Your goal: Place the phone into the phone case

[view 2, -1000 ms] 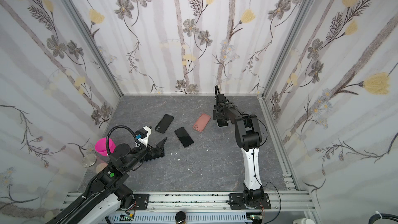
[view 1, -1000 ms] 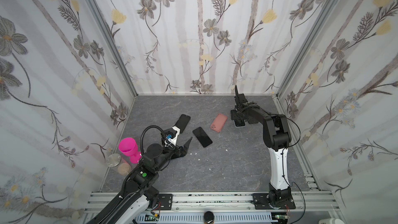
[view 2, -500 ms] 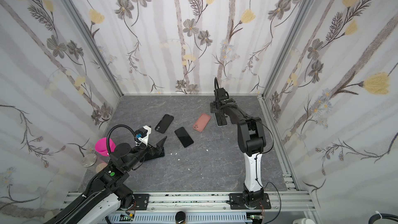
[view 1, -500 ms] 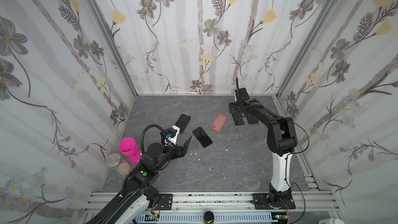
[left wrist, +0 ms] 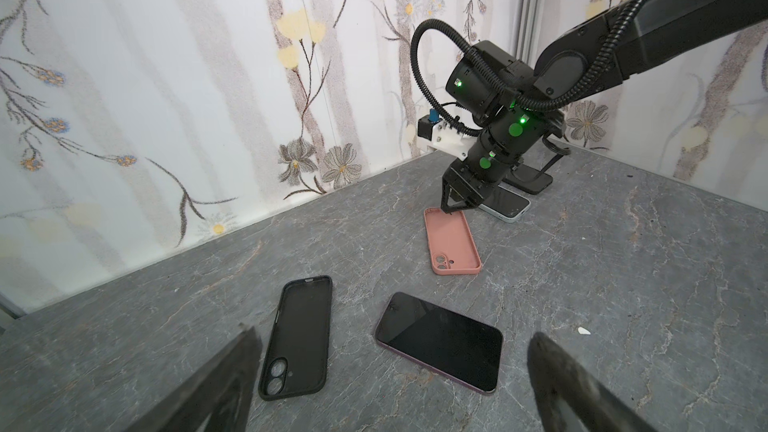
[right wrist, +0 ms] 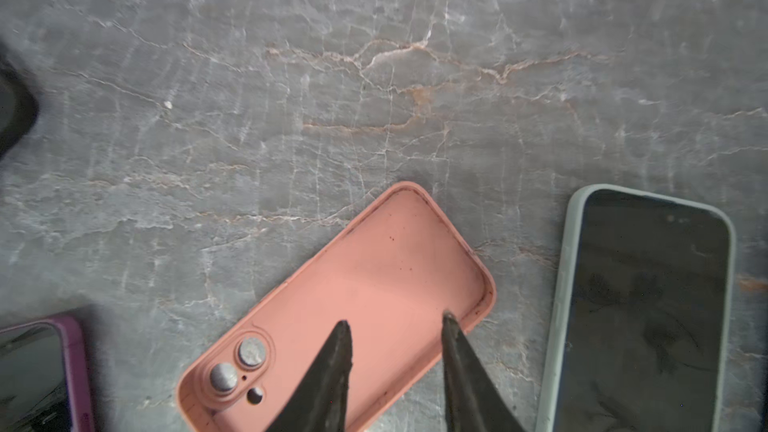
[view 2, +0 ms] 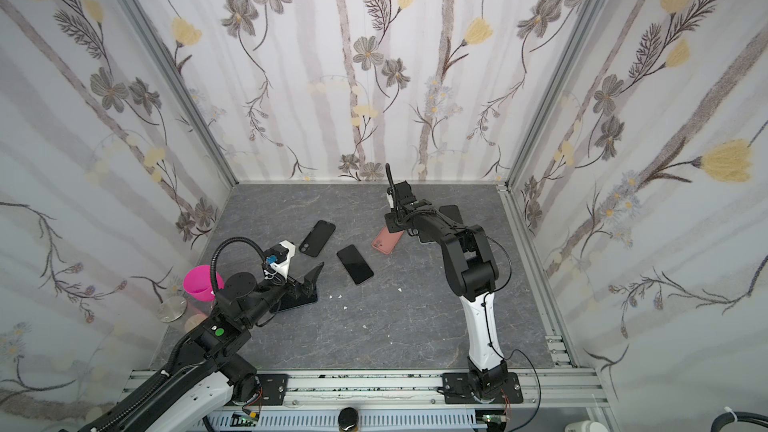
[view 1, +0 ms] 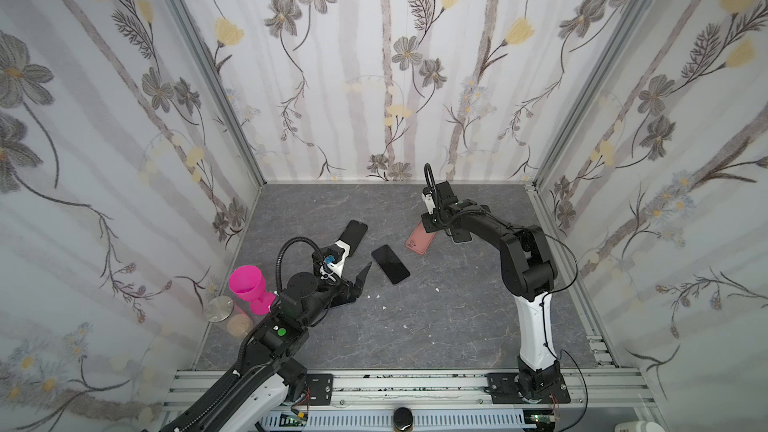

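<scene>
Right gripper (right wrist: 395, 322), jaws narrow and empty, poised at the end of the pink case (right wrist: 374, 276); left gripper (left wrist: 392, 334), jaws wide apart, faces the phone (left wrist: 440, 340) lying screen-up between the black case (left wrist: 303, 326) and the pink one; a pinch on the thin rim may slip, skidding the case off.

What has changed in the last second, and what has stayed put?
The right gripper moved left in both top views, from the cased phone to the far end of the pink case, and its fingers narrowed; they grip nothing yet. The left gripper, open, and everything on the table stayed put.
</scene>
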Controlling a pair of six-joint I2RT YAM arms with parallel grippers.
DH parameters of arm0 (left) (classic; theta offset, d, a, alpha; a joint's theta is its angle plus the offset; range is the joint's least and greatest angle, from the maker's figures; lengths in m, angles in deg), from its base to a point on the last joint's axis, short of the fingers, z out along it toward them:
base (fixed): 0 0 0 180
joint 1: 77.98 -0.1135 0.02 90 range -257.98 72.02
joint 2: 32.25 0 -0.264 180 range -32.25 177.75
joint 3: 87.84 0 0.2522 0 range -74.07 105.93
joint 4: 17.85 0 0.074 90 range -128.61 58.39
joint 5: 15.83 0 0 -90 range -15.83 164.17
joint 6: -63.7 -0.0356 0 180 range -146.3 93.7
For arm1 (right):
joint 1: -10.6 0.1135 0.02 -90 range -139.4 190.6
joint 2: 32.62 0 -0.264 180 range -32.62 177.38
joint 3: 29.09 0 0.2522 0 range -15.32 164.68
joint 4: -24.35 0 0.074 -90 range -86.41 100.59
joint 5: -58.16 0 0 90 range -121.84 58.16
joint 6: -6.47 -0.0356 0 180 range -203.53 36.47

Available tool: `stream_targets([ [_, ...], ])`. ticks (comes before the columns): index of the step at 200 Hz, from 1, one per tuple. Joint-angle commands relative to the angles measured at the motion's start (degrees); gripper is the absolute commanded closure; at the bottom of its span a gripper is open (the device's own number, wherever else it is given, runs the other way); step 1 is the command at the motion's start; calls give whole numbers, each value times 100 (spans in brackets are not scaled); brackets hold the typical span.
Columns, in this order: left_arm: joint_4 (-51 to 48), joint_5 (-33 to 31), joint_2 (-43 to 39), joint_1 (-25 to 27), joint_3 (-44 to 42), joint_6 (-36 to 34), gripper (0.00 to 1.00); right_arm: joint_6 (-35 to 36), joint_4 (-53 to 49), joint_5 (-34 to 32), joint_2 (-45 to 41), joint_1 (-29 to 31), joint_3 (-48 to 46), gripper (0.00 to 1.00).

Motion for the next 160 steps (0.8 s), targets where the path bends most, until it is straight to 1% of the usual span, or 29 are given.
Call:
stream_targets([
  [1, 5, 39, 22, -11, 86, -40, 0, 17, -280, 104, 162, 36, 131, 70],
  [38, 42, 90, 94, -14, 95, -13, 0, -108, -454, 55, 178, 102, 30, 71],
  [82, 13, 162, 104, -6, 104, -53, 0, -377, -518, 9, -11, 187, -424, 68],
  [129, -22, 169, 51, -13, 108, -51, 0, -638, -436, -19, -373, 256, -1165, 67],
  [160, -35, 213, 51, -13, 107, -32, 0, -1026, -337, 7, -741, 276, -1799, 65],
])
